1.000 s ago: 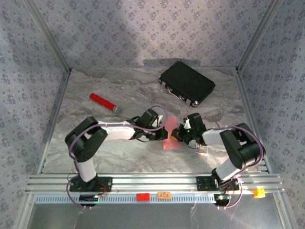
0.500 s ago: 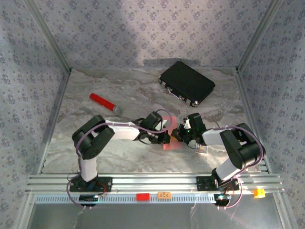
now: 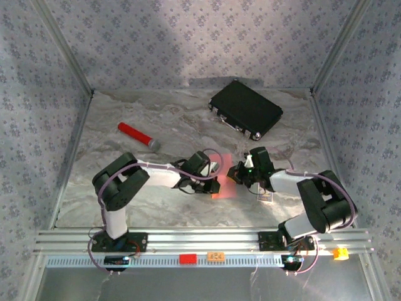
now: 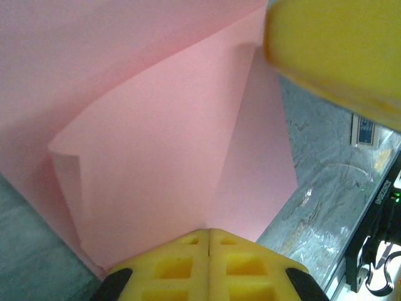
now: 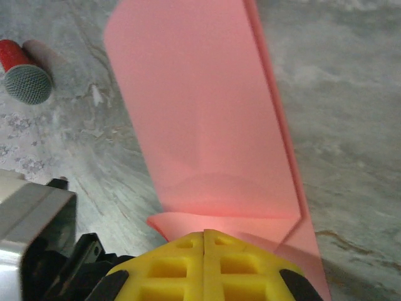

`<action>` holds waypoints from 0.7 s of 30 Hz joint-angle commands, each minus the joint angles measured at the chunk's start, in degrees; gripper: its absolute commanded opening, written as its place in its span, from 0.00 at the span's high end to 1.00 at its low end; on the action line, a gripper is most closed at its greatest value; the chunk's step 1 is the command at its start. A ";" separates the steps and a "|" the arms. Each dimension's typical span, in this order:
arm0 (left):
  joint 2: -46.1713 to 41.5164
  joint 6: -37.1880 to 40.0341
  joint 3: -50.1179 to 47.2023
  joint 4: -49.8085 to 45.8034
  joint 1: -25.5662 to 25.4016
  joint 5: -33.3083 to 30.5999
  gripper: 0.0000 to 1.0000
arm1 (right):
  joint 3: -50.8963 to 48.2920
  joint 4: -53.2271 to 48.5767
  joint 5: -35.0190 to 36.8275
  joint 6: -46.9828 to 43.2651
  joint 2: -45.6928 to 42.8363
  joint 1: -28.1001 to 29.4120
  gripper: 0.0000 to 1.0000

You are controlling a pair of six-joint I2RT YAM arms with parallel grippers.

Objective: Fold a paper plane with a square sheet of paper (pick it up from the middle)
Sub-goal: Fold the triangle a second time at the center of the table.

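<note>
The square sheet of paper (image 3: 224,186), salmon pink and folded into flaps, sits between the two grippers at the table's middle front. My left gripper (image 3: 216,183) is at its left side and my right gripper (image 3: 236,175) at its right. In the left wrist view the yellow jaws (image 4: 208,233) are pressed together on the paper's near edge, and the creased sheet (image 4: 156,157) spreads above them. A yellow finger (image 4: 338,50) of the right gripper shows at the top right. In the right wrist view the gripper (image 5: 205,235) is shut on the folded sheet (image 5: 207,125), which stretches away as a long strip.
A black case (image 3: 245,108) lies at the back right. A red cylinder with a grey cap (image 3: 136,135) lies at the left, and in the right wrist view (image 5: 25,78) too. A small printed card (image 3: 266,197) lies under the right forearm. An aluminium rail (image 3: 200,238) borders the near edge.
My left gripper reached toward the front and down to the paper's left edge and closed on it. The right gripper kept its hold and shifted slightly.
</note>
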 commanded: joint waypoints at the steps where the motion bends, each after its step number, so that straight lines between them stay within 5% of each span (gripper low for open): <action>1: -0.13 1.90 -2.40 -3.67 0.38 -0.13 0.98 | 1.61 -0.55 -0.98 -1.64 0.44 2.10 0.93; 7: -0.34 1.60 -2.60 -2.78 0.48 -0.45 0.98 | 2.70 -1.81 1.03 -1.84 5.34 5.14 0.95; 21: 0.59 0.72 -3.13 -1.64 0.44 -0.02 0.98 | 2.88 -2.06 -0.99 -5.25 8.75 -6.76 0.96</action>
